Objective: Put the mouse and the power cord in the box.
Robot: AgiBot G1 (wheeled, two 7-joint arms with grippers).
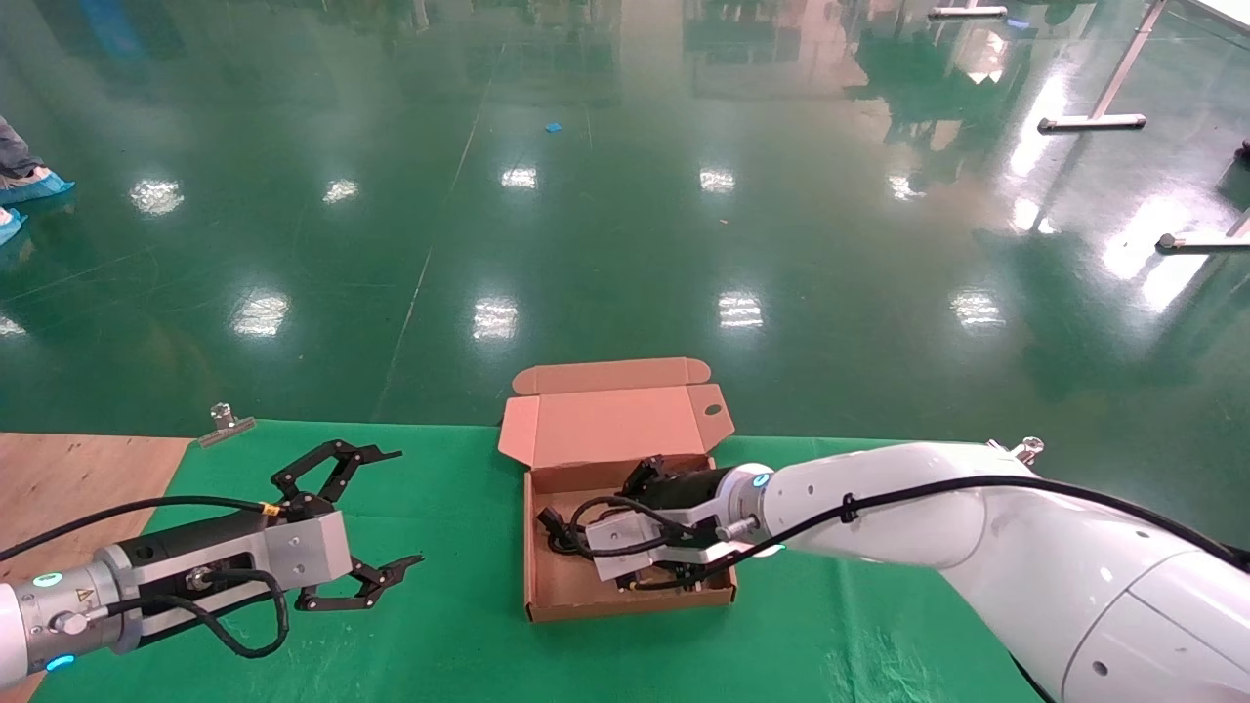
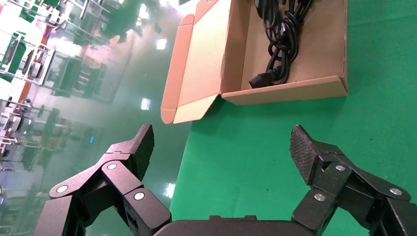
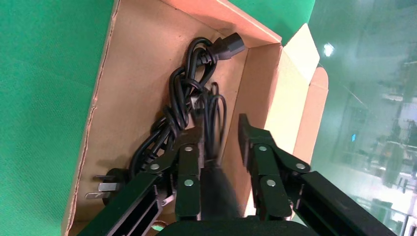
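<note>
Green cloth [image 1: 439, 547], metal clip [image 1: 226, 423].

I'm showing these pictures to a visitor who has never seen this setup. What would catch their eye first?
Probably the open cardboard box on the green cloth, with the right pincer reaching down into it above a bundled black power cord. After that, the left pincer, spread wide open over the cloth to the box's left, holding nothing. Behind it all lies a glossy green floor.
</note>
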